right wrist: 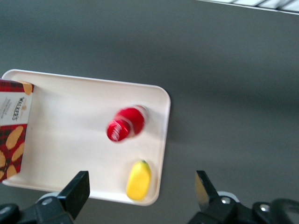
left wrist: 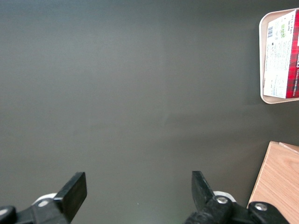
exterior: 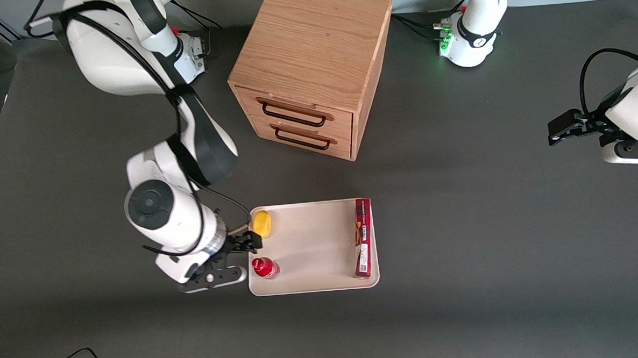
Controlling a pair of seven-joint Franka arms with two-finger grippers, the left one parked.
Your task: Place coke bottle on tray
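Observation:
The coke bottle (exterior: 264, 267) stands upright on the cream-white tray (exterior: 311, 249), in the tray's corner nearest the front camera at the working arm's end. In the right wrist view the bottle (right wrist: 126, 124) shows from above, red cap up, on the tray (right wrist: 74, 116). My gripper (exterior: 241, 252) is open and empty. It hangs above the tray's edge at the working arm's end, between the bottle and a lemon, apart from the bottle. Its fingers (right wrist: 77, 189) stand wide apart.
A yellow lemon (exterior: 262, 223) lies in the tray's corner farther from the front camera, also seen in the right wrist view (right wrist: 138, 180). A long red box (exterior: 363, 237) lies along the tray's edge toward the parked arm. A wooden two-drawer cabinet (exterior: 309, 72) stands farther back.

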